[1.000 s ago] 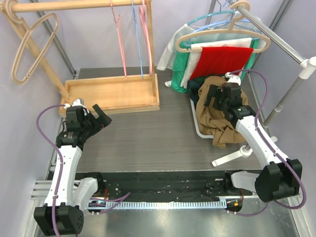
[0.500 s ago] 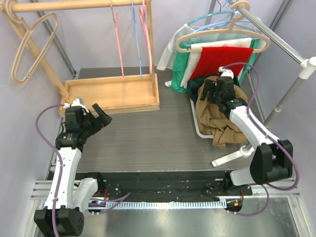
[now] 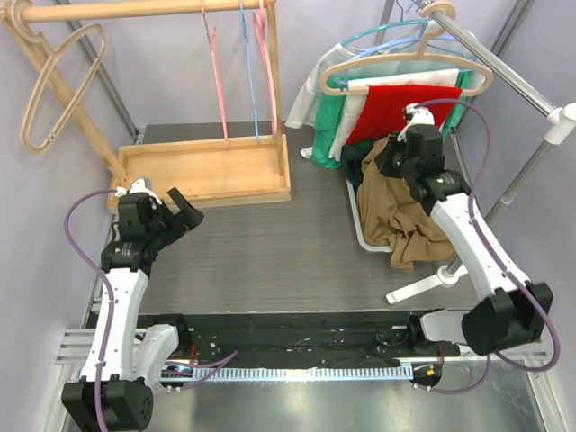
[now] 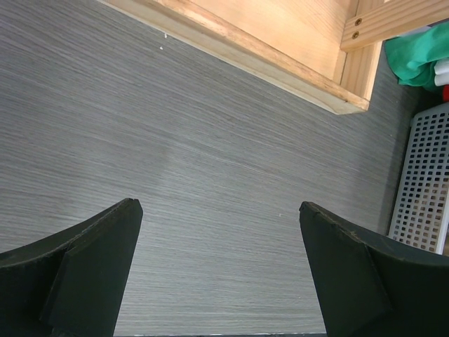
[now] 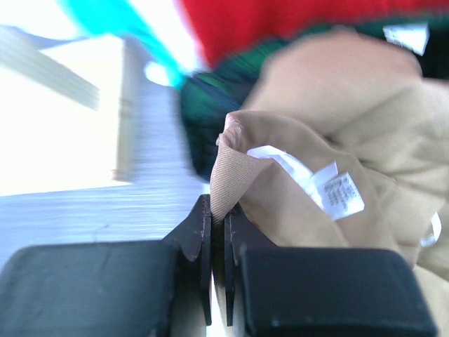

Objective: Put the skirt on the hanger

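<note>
On our left, the left gripper [image 4: 219, 207] hangs with its jaws spread wide over the grey table [image 4: 210, 126], holding nothing, just beside the wooden rack [image 3: 207, 166]. Further right, the right gripper [image 5: 217, 210] has just clamped onto a folded edge of the tan skirt [image 3: 400, 216], which lies heaped in the white basket [image 4: 424, 175]. We judge the pickup secured, and lifting it toward the beige hanger [image 3: 378, 61] comes next.

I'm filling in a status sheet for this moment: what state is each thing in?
Skirt, crumpled in a heap on the basket, one fold pinched.
Right end effector, shut on the skirt.
Left end effector, open, empty, above the table.
Beige hanger, hanging on the metal rail, no skirt on it.
</note>
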You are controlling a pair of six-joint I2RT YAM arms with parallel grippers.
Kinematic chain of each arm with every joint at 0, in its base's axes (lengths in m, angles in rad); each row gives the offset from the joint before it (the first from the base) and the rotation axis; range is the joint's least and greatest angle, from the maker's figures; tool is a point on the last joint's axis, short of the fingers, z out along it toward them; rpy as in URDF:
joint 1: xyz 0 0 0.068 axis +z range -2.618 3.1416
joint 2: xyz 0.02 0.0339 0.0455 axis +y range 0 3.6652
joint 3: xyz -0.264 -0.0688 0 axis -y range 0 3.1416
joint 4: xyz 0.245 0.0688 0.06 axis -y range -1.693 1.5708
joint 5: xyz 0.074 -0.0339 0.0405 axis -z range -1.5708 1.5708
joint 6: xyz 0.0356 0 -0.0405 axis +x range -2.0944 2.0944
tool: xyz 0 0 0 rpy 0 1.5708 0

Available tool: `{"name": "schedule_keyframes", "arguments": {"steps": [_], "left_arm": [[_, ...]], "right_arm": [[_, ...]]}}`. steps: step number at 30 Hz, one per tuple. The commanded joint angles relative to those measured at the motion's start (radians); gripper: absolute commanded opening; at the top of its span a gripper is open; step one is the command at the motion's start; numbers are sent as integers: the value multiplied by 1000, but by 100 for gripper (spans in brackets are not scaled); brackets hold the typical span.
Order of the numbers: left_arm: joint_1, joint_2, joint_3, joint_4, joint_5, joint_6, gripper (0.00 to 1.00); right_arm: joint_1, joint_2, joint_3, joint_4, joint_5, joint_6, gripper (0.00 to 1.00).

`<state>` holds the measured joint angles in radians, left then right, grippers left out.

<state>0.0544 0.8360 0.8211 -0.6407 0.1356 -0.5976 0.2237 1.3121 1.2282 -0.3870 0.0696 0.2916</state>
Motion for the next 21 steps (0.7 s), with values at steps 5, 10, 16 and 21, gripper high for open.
{"name": "schedule_keyframes", "arguments": {"steps": [5, 10, 16, 21], "left_arm": [[-2, 28, 81, 47, 27, 10, 100], [-2, 58, 108, 55, 44, -1, 100], [-2, 80, 144, 52, 44, -10, 100], [-2, 75, 165, 44, 45, -16, 100]], "right_arm": [[26, -160, 273, -24, -354, -5, 1], [34, -142, 462, -16, -490, -17, 1], [34, -116, 649, 97, -681, 62, 1], [39, -120, 589, 250, -790, 187, 1]]}}
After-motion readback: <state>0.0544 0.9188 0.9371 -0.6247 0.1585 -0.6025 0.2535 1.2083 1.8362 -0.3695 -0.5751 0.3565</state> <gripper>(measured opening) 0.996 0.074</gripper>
